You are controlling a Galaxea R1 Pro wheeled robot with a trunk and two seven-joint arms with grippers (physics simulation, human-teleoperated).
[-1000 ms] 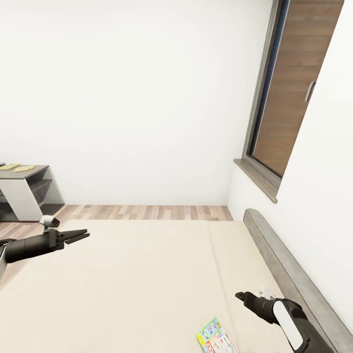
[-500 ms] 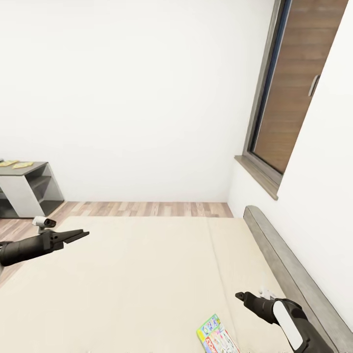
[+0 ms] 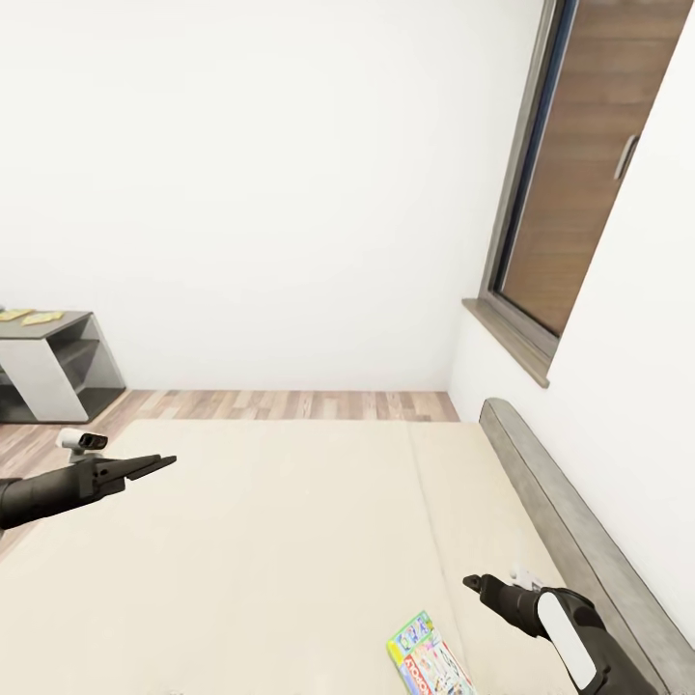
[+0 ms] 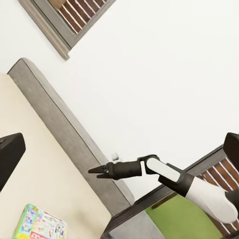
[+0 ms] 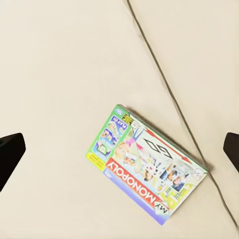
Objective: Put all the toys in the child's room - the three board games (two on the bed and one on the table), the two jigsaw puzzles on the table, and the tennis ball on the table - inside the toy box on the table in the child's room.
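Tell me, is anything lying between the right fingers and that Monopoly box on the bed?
Nothing visible does. The Monopoly box lies flat on bare mattress, with the right gripper open above it.

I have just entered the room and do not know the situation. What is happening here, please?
The robot stands at the bed, both arms held out over the mattress. A Monopoly board game lies flat on the bed, just below the right gripper, which holds nothing. The left gripper hovers over the other side, also empty. Nothing is picked up yet.
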